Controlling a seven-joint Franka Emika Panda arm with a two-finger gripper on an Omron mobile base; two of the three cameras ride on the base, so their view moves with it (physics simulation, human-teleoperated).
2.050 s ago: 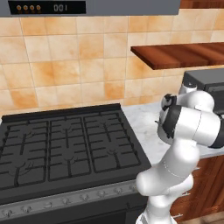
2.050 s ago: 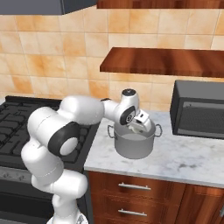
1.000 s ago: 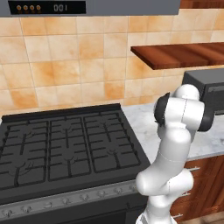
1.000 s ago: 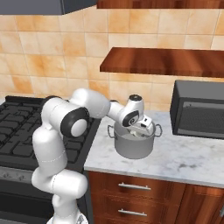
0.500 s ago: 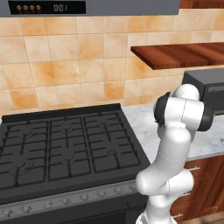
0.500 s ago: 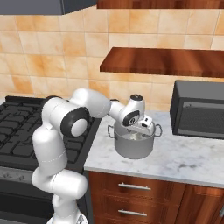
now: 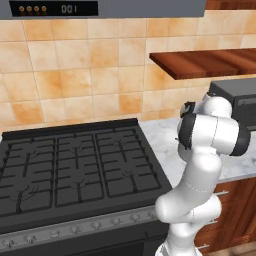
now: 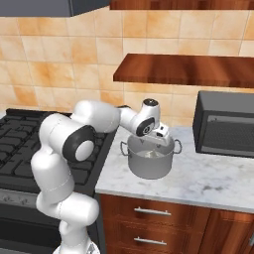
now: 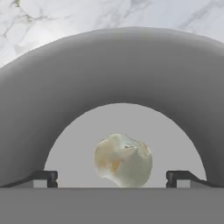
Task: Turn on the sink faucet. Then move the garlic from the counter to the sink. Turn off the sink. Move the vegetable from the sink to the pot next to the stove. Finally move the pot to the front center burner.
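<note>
Standing wide apart with nothing between them, the jaws of the gripper [image 9: 112,178] hung over the pot's mouth, fingertips [image 9: 45,177] spread to either side of the garlic [image 9: 123,160], which lay free on the pot floor. Pot [image 8: 150,161] sat on the marble counter [image 8: 208,181], just right of the stove [image 7: 75,167], with a dark microwave [image 8: 223,123] further right.

- Even, soft, bright rendered light with no glare across all three views
- Faint shading under the wooden shelf [image 8: 183,69]
- Base views sharp, edges undistorted
- Hand view slightly soft close up; pot [image 9: 118,74] wall shades darker toward its sides
</note>
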